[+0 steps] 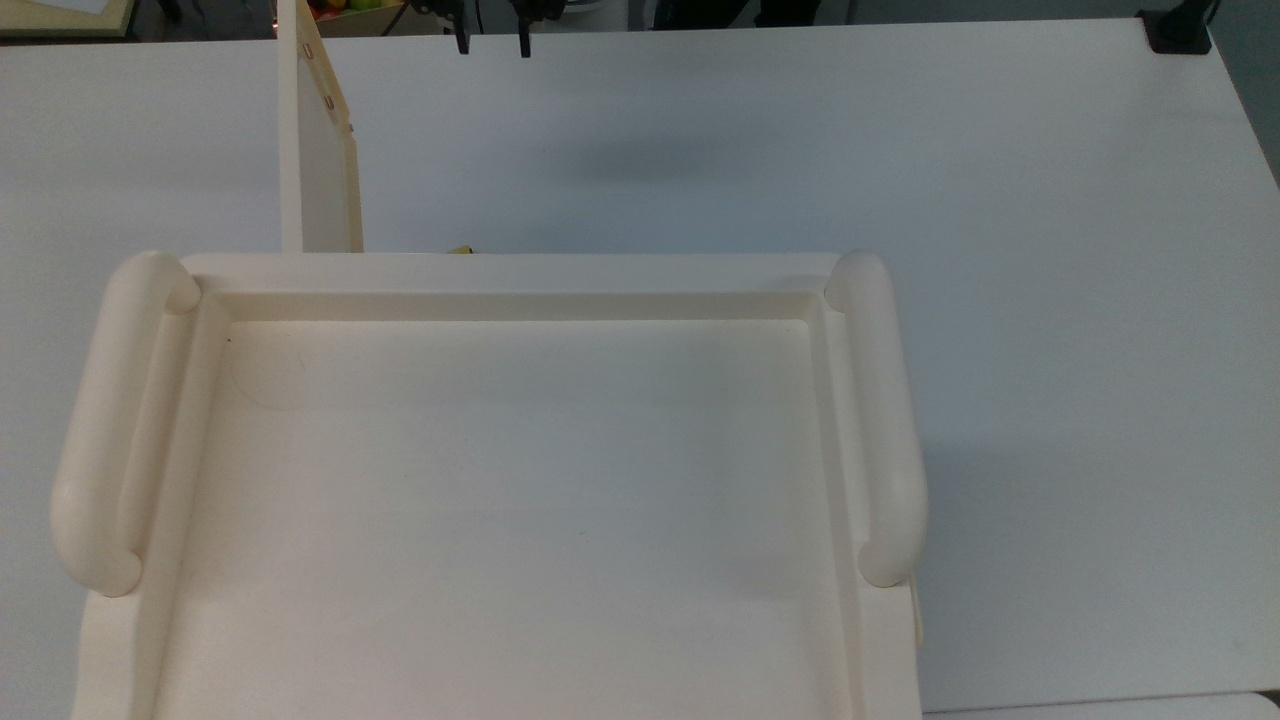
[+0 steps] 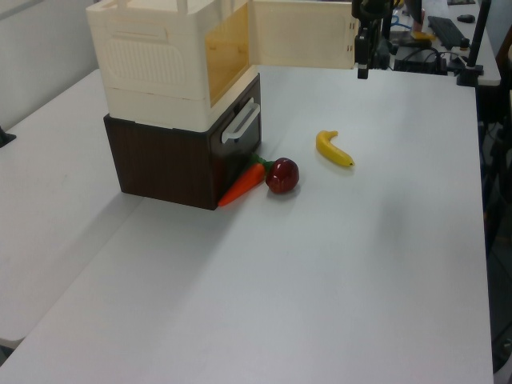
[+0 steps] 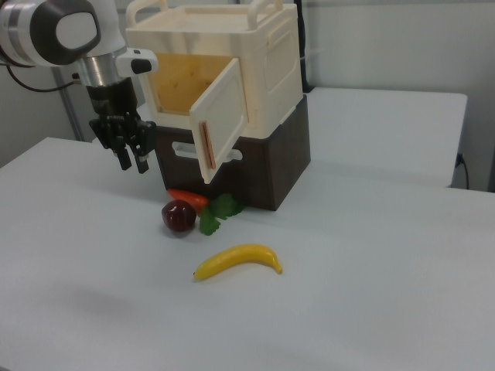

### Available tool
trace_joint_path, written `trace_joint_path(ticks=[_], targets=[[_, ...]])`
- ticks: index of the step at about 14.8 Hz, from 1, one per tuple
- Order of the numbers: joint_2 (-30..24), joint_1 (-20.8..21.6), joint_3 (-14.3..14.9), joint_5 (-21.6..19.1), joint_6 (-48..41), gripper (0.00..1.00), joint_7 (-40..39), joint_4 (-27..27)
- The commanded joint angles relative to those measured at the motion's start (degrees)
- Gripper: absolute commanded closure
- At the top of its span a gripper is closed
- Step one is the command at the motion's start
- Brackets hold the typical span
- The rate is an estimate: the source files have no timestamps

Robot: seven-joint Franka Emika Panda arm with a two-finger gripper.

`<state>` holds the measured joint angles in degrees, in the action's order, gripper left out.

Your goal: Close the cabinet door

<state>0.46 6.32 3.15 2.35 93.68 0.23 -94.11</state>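
cabinet door [image 3: 222, 122] ajar, fingers [image 3: 124, 161] apart, unlabelled

Cabinet, robot arm and carrot each partly cut off or covered

The cabinet [image 1: 520, 480] runs off the top view's bottom edge; the arm [image 3: 54, 31] is cut by the right view's top-left corner; the carrot [image 3: 188, 199] lies half behind the apple [image 3: 179, 216]
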Motion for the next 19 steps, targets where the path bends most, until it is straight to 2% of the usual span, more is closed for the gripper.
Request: trace_joint_path(ticks=[1, 6, 8, 15, 19], targets=[[-0.9, 0.4, 0.4, -0.7, 0.2, 1.00, -2.3, -0.8], [-0.8, 0.4, 0.4, -0.9, 0.3, 1.00, -1.8, -0.7], [-0.6, 0.3, 0.5, -1.1, -0.1, 1.00, -1.6, 1.6], [-0.5, 0.0, 0.8, -1.1, 0.8, 1.00, -1.3, 15.2], [-0.5, -2.8, 1.3, -1.1, 10.2, 1.00, 0.6, 17.5]])
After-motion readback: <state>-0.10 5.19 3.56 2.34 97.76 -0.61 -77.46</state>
